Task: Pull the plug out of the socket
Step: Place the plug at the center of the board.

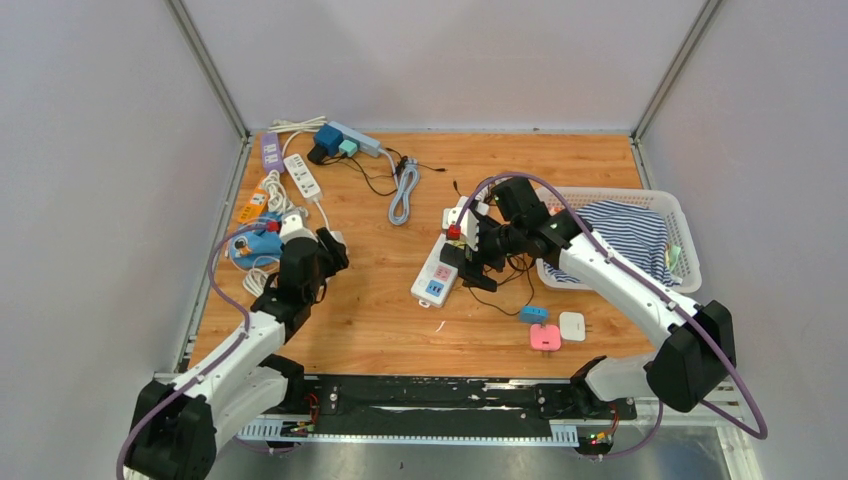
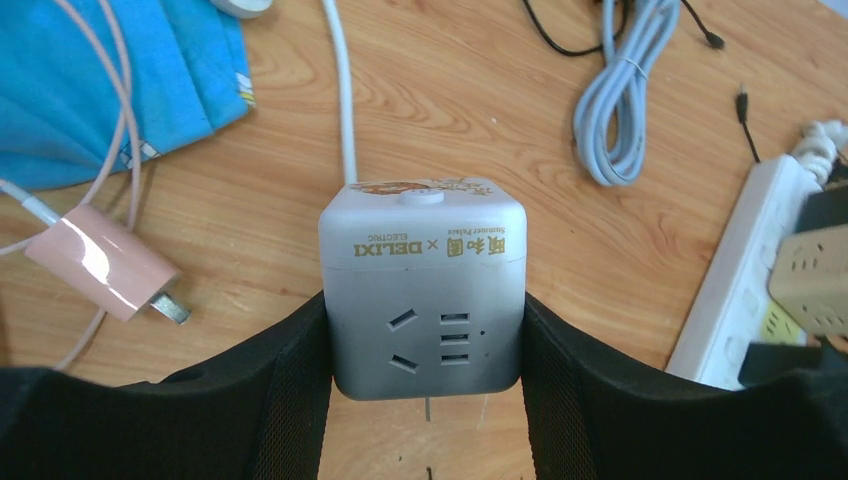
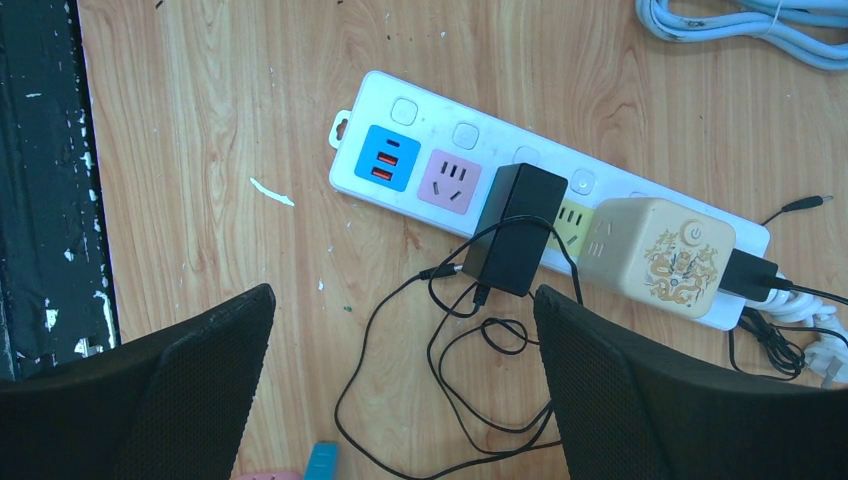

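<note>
Alignment matters: right hand (image 3: 405,300), released, hovers over black rectangular plastic adapter (image 3: 515,228) mid-frame; centre, pull straight. Left hand (image 2: 424,305) grasps white plastic cube socket (image 2: 422,250).

Five power strips show, a purple strip (image 1: 270,150), an orange strip (image 1: 250,204), a pale blue strip (image 1: 358,139), a small white strip (image 1: 302,176) and a long white strip (image 1: 438,272), with two cube sockets, a white cube (image 2: 422,290) and a beige cube (image 3: 655,257), black adapters (image 3: 515,228), one basket (image 1: 610,194) and one coiled grey cable (image 1: 403,192).
</note>
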`<state>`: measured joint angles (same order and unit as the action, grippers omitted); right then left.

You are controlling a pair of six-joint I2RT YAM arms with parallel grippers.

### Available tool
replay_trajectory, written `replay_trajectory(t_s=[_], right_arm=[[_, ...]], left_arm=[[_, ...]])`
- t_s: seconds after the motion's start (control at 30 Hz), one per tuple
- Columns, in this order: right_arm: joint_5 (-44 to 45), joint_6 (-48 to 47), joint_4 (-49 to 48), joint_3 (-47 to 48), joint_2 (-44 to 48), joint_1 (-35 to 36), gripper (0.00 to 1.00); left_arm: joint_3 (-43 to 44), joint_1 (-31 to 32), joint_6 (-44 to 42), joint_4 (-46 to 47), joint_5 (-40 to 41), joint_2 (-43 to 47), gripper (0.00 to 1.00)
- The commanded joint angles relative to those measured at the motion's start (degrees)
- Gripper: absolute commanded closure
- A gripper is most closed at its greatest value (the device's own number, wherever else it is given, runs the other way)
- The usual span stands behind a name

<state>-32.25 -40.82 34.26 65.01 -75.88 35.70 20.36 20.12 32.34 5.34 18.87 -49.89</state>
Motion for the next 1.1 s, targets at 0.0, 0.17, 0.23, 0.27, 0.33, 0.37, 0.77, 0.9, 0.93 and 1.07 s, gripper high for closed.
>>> replay_trajectory(t_s=[0.0,0.17,0.23,0.27,0.33,0.37,0.77,0.9,0.93,1.07], right_arm=[[0.9,0.6,0.2,-0.8,-0.5,-0.7,0.00],[1.0,0.5,0.1,-0.9,-0.6,-0.7,0.00],[1.0,0.5,0.1,-0.9,-0.7,-0.7,0.00],[1.1,0.4,0.1,-0.8,-0.7,-0.7,0.00],[1.2,0.4,0.1,-0.9,-0.7,-0.7,0.00],[1.2,0.4,0.1,-0.9,-0.8,-0.7,0.00],[1.5,0.3,0.0,-0.9,-1.3,-0.7,0.00],[1.6,0.3,0.0,-0.9,-1.5,-0.6,0.00],[1.6,0.3,0.0,-0.9,-1.4,-0.7,0.00],[1.8,0.3,0.0,-1.0,-1.4,-0.7,0.00]], left_arm=[[2.9,-3.5,7.0,1.4,1.4,-4.0,1.00],[5.2,-5.3,10.8,1.3,5.8,-6.9,1.00],[5.5,-6.0,12.8,1.1,7.4,-7.8,1.00],[5.6,-6.4,13.6,1.0,8.2,-8.4,1.00],[5.8,-7.4,15.2,0.8,9.0,-9.7,1.00],[6.0,-7.9,15.8,0.6,9.0,-10.5,1.00],[18.6,-10.9,22.3,-17.6,15.2,-24.2,0.98],[24.6,-11.0,21.7,-24.4,15.8,-29.7,0.98],[25.5,-11.0,21.7,-25.3,15.8,-31.0,0.98],[27.7,-11.1,22.6,-28.2,16.7,-34.3,0.96]])
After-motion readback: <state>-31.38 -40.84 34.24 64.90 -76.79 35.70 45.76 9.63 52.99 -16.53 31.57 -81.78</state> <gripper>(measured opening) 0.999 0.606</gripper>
